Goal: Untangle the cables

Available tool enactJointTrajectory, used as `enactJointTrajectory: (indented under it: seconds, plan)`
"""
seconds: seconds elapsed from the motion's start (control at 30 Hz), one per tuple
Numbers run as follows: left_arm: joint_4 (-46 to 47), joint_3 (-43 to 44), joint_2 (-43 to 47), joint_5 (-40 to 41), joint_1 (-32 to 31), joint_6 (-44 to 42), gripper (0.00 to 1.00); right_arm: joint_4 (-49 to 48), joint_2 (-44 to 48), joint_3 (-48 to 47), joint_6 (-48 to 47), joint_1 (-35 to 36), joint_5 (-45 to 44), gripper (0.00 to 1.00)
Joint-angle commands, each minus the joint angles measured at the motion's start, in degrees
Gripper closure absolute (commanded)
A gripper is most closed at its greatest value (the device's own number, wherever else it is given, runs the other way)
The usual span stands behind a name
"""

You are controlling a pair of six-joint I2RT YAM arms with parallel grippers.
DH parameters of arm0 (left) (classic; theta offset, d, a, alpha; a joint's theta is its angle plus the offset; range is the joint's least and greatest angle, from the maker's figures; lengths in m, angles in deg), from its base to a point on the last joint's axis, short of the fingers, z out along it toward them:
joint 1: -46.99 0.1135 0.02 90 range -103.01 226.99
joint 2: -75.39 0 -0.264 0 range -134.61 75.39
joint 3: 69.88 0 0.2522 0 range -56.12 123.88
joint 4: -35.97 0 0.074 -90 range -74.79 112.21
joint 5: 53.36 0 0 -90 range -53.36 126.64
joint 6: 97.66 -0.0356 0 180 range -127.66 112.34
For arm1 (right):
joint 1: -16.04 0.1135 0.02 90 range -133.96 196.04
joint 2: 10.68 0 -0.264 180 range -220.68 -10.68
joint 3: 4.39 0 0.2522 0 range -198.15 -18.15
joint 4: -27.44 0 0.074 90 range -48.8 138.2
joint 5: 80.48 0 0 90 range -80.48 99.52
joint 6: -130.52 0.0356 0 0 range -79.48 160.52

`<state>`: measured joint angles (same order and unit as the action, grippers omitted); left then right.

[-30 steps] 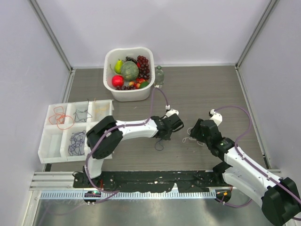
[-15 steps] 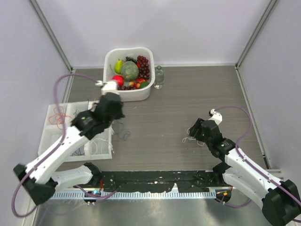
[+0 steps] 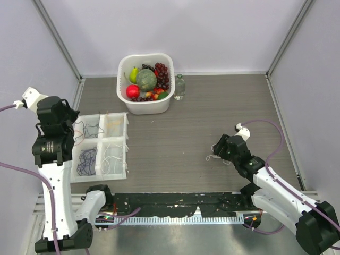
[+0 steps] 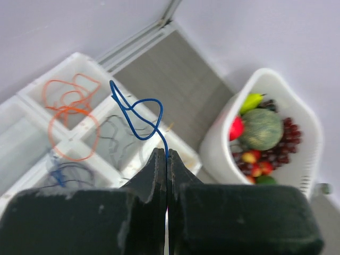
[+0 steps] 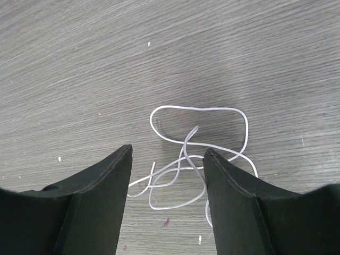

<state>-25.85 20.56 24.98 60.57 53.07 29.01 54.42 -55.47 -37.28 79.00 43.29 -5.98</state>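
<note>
white cable lies on open tabletop before right end effector

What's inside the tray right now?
The tray holds orange cables, a dark cable, purple cables and white cables, each in its own compartment. The left arm covers its left column in the top view.

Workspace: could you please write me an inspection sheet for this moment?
Surface: grey wood-grain table, a few small specks.
Job's things: blue wire held up above the tray; white wire lying loose on the table; orange wire and others in tray compartments.
Clutter: basket of fruit, bottle beside it.
Grippers: left gripper shut on the blue wire; right gripper open above the white wire.
Cables: mauve hoses along both arms.
Surroundings: plain walls on three sides.
</note>
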Motion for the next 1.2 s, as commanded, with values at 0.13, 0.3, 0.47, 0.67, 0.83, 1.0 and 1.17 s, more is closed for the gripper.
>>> enactJointTrajectory:
  seconds: [0.13,0.3,0.47,0.67,0.83,1.0,1.17]
  plan:
    - [1.91,7.78,-4.25,7.24,1.21,7.38,1.00,-2.75,-1.00,-0.55,-1.04,-0.09,0.30,0.39]
    - [2.34,3.05,-3.73,21.32,3.31,7.02,0.99,-3.28,-1.43,-0.64,-1.48,-0.09,1.00,0.39]
    - [7.43,-4.51,-2.41,30.46,4.99,5.88,0.99,-3.46,-2.75,-0.99,-1.74,-0.09,1.62,0.39]
    - [17.36,-14.88,-1.53,40.05,5.69,0.26,0.91,-3.46,-2.58,-0.91,-1.65,-0.09,1.71,0.39]
    - [24.23,-23.41,-1.79,43.75,5.87,-0.98,0.95,-3.46,-2.14,-0.73,-1.65,-0.17,1.79,0.39]
    - [20.82,-26.23,-5.30,43.32,7.70,4.02,0.88,-3.46,-2.23,-0.73,-1.74,0.00,1.88,0.39]
    - [17.12,-25.89,-5.92,40.77,10.35,9.39,0.43,-3.37,-1.96,-0.64,-1.57,-0.09,1.88,0.39]
